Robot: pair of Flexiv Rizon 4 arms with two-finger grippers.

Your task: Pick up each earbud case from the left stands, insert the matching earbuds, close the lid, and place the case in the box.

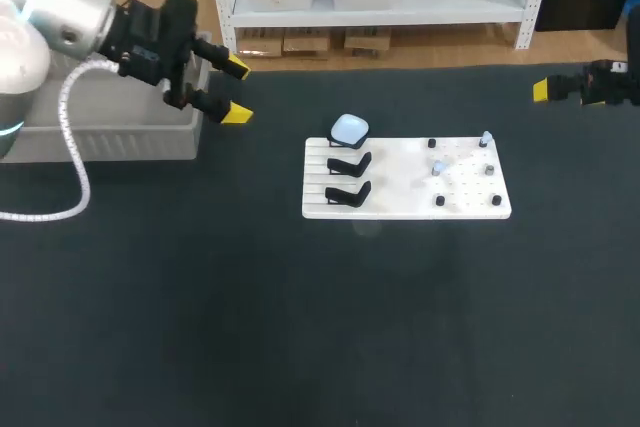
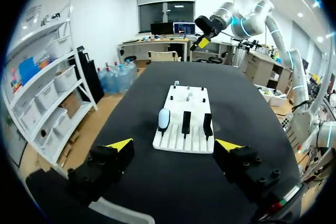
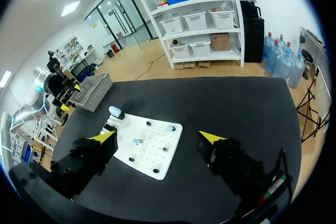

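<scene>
**Left gripper released beside box; one case on stand, well apart from both tools**

Tool state. The left gripper point(image 1: 238, 91) is at the upper left of the head view, its yellow-tipped fingers spread wide with nothing between them. It hangs at the right end of the grey box point(image 1: 110, 142). The right gripper point(image 3: 156, 137) is at the upper right edge of the head view. Its own wrist view shows it likewise released, with fingers wide apart and nothing held.

Position of task item. The pale blue earbud case point(image 1: 349, 129) sits on the rearmost stand, at the upper left corner of the white board point(image 1: 400, 205), near the centre of the frame. It lies to the right of the left gripper and slightly lower in the frame, well apart from it and not in contact. In the left wrist view the case is ahead of the open fingers, on the board's near end. It is further still from the right gripper.

Count
- Earbud cases: one.
- Black stands: three in a column, of which one carries the case and two are empty point(image 1: 349, 162).
- Small pale earbuds point(image 1: 486, 137) on the board's right half: two.
- Small dark pegs point(image 1: 440, 201) on the same half: four; too small to tell more.
- Boxes: one.
- Boards: one, flat on the dark table point(image 1: 300, 337)
</scene>
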